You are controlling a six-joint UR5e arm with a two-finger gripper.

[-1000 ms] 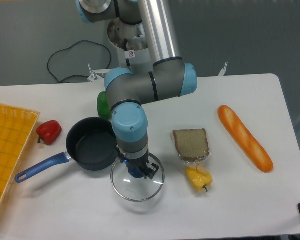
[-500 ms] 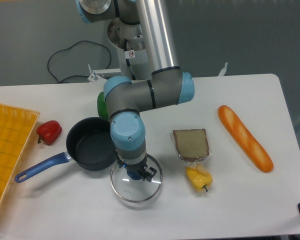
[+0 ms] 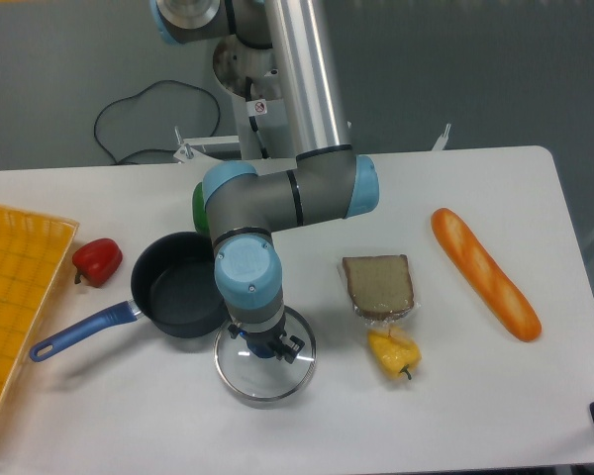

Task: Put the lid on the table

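The round clear glass lid with a thin metal rim is low over the white table, just right of and in front of the dark blue saucepan. My gripper points straight down over the lid's centre and is shut on its blue knob, which is mostly hidden by the wrist. I cannot tell whether the lid's rim touches the tabletop.
A red pepper and a yellow gridded tray lie to the left. A green object sits behind the arm. A bread slice, a yellow pepper and a baguette lie to the right.
The gripper and the lid have shifted slightly left and towards the front edge, and appear lower over the table.
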